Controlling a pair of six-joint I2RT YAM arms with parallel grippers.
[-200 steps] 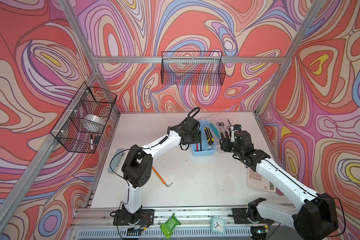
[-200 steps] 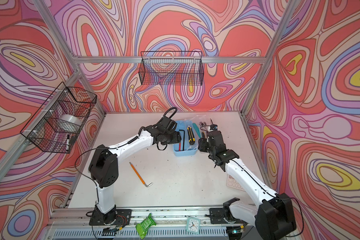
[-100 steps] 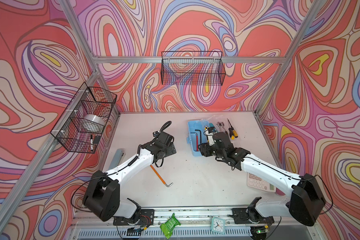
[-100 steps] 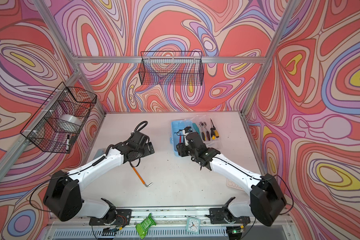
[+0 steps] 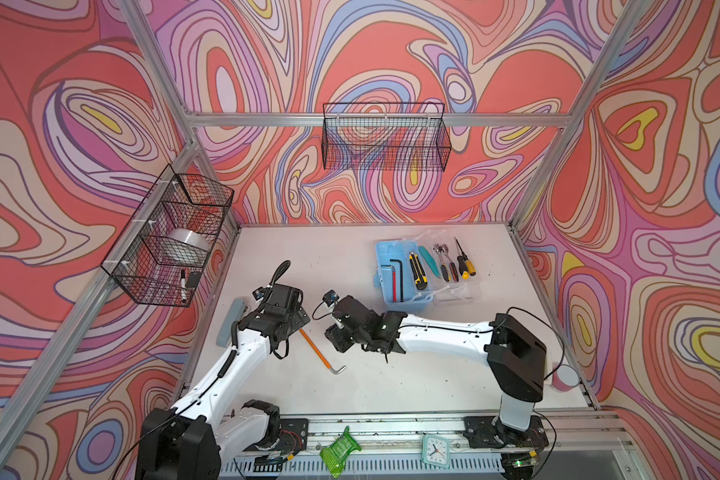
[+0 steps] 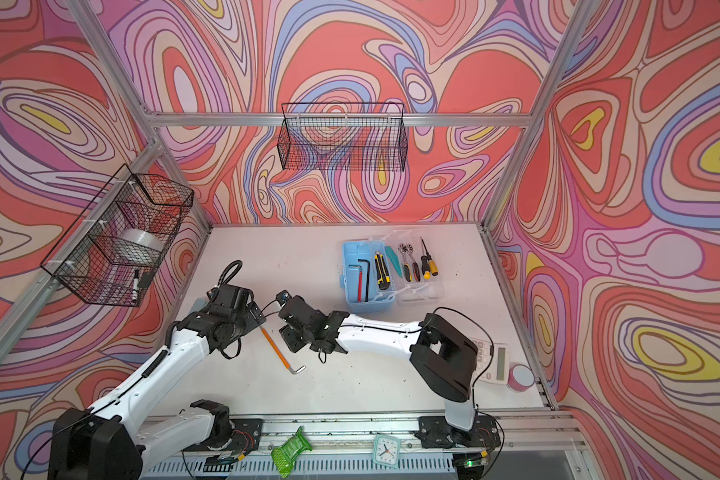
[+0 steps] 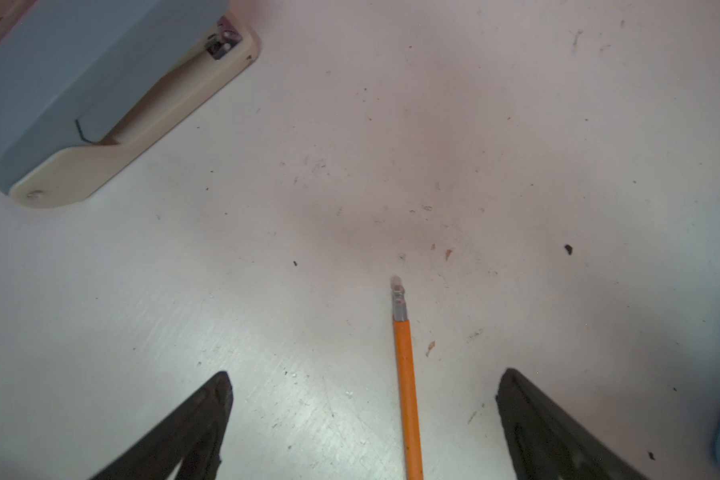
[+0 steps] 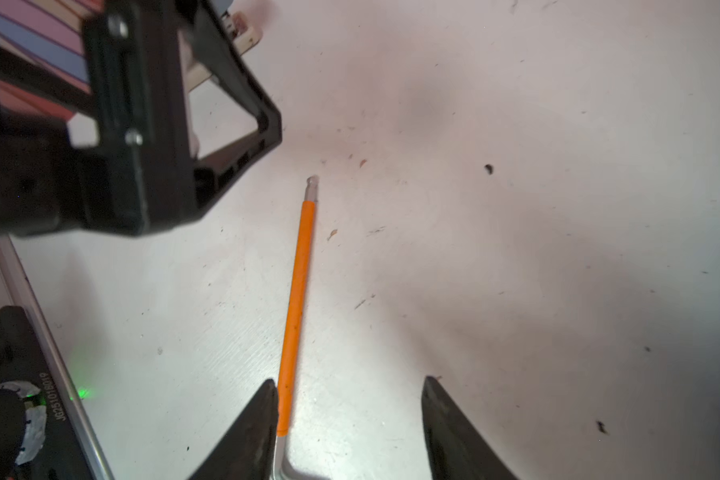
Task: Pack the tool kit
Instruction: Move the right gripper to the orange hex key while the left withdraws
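My left gripper point(image 7: 364, 374) hung with fingers spread wide and empty above the straight end of the orange-sleeved hex key point(image 5: 319, 351), which lay on the table. The right gripper point(image 8: 350, 380) was parted too, one finger just beside the key's bend, gripping nothing. I judged the key's pickup in hand: centre on the shaft, close, then carry it to the blue tool kit point(image 5: 391, 251), open, well apart at the back right.

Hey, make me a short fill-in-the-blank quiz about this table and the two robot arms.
1. The loose hex key lying on the table between the two arms has an ____ sleeve.
2. The left gripper has its jaws wide ____.
3. In the light blue box, a black hex key lies beside a ____ one.
Missing words: orange; open; red.
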